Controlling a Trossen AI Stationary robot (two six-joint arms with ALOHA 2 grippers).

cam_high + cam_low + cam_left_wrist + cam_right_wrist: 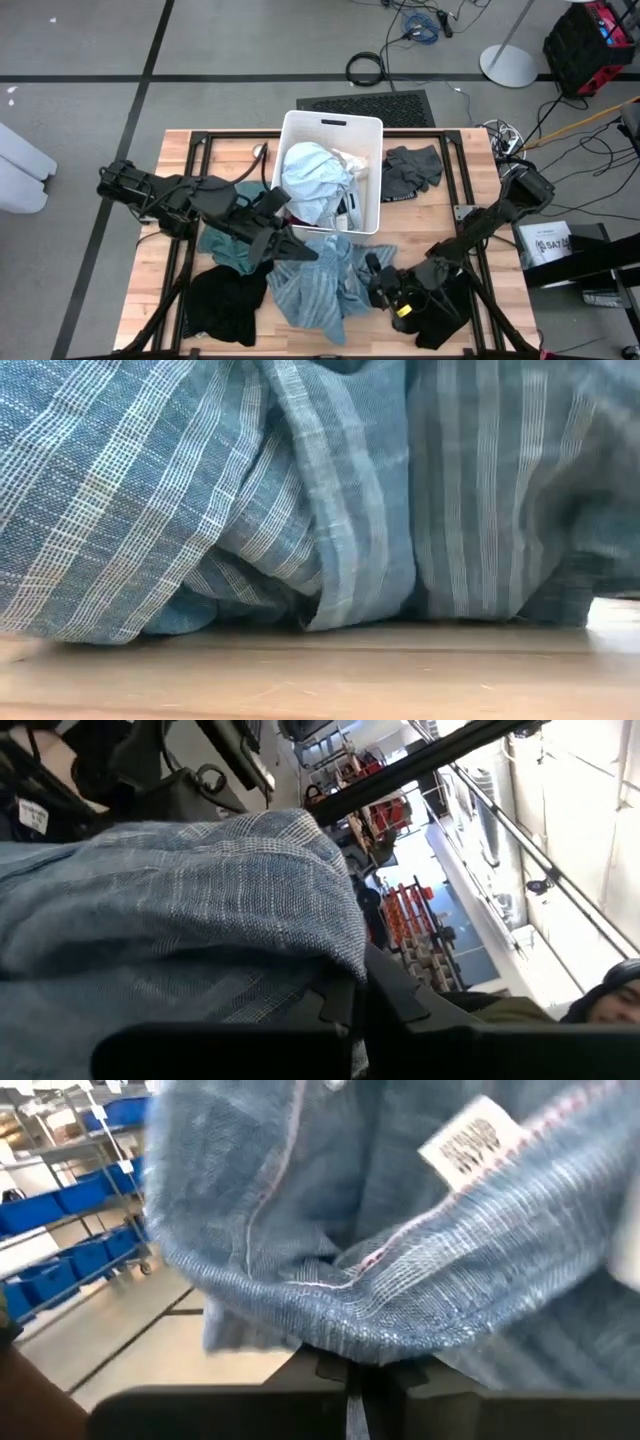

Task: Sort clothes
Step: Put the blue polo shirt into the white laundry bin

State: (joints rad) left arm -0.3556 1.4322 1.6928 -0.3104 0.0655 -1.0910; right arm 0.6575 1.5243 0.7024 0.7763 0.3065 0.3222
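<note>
Clothes lie spread over the wooden worktop (150,300), seen from above. At centre, toward six o'clock, sits the striped shirt (320,285), blue with fine white lines, bunched into folds. The left gripper (300,250) reaches to its ten o'clock edge, fingers pressed together on a fold of the cloth; the left wrist view shows that fold (200,920) draped over the dark fingers (400,1005). The right gripper (378,285) meets the shirt's three o'clock edge, its fingers likewise pinching the fabric; in the right wrist view the hem and a white label (470,1140) hang just above the closed fingers (330,1370).

A white bin (372,175) stands at twelve o'clock of the shirt, holding a light blue garment (310,180) and some white cloth (350,160). A dark grey garment (410,170) lies on the worktop at the bin's three o'clock. A teal garment (225,245) lies at nine o'clock of the shirt, partly under the left arm, and a black garment (225,305) sits at about eight o'clock. Another black piece (440,315) lies under the right arm at four o'clock.

The low view is filled by the striped shirt (300,490) resting on the wood.
</note>
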